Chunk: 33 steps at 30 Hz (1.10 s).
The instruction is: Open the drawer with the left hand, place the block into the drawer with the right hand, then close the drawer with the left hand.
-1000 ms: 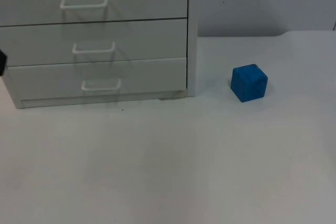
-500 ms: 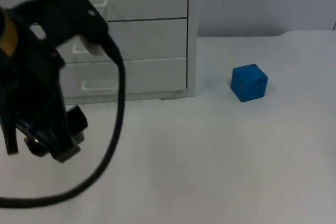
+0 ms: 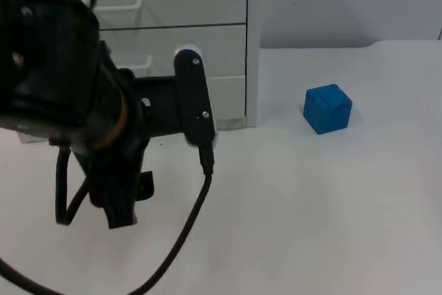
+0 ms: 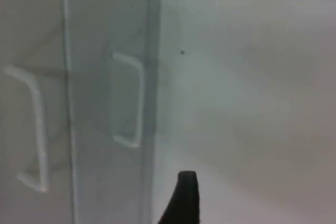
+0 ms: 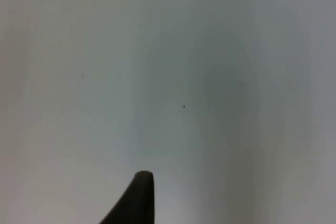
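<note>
I see left claw (image 3: 121,205) near drawers (image 3: 173,53) (grip state: cannot tell) | block (image 3: 327,108) right, on table (image 3: 311,212)

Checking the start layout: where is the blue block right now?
In the top view the blue block sits on the white table, right of the drawer cabinet and apart from it, near the grey wall.

The left arm (image 3: 76,94) covers most of the drawers (image 3: 207,5), hiding the lower two handles. Whether the left pincer (image 3: 124,205) is parted cannot be made out. The top drawer is cut off by the edge.
</note>
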Available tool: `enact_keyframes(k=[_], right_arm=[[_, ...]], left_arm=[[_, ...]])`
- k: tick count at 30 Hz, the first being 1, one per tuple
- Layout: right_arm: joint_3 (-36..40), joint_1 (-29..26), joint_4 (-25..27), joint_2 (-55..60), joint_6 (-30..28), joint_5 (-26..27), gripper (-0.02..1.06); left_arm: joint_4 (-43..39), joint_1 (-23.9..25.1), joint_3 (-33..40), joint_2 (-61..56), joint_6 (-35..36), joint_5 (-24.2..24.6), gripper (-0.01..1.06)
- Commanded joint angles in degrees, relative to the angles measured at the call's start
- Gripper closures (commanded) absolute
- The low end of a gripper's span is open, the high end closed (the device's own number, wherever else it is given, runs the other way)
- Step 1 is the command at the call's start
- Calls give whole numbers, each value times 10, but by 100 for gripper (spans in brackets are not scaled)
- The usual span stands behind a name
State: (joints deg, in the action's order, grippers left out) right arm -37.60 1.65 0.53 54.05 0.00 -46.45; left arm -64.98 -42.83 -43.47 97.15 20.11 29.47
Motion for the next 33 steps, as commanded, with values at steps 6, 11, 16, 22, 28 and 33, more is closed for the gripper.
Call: enact_keyframes(k=[6,11,16,22,28,33], right_arm=[[-6,2,1,1,0,9,0],[-6,2,1,1,4,16,0],[-6,2,1,1,4,17,0],[-6,2,-1,1,4,17,0],[-6,2,-2,1,4,16,0],[-6,2,-2,1,4,16,0]], left_arm=[[-237,36,-2,42,211,-48,31],[-303,81,-3,64,258,-78,31],[-350,102,-9,89,324,-82,31],[-350,109,-35,128,331,-76,32],[-350,109,-54,150,331,-77,35],[-350,109,-81,183,328,-65,36]])
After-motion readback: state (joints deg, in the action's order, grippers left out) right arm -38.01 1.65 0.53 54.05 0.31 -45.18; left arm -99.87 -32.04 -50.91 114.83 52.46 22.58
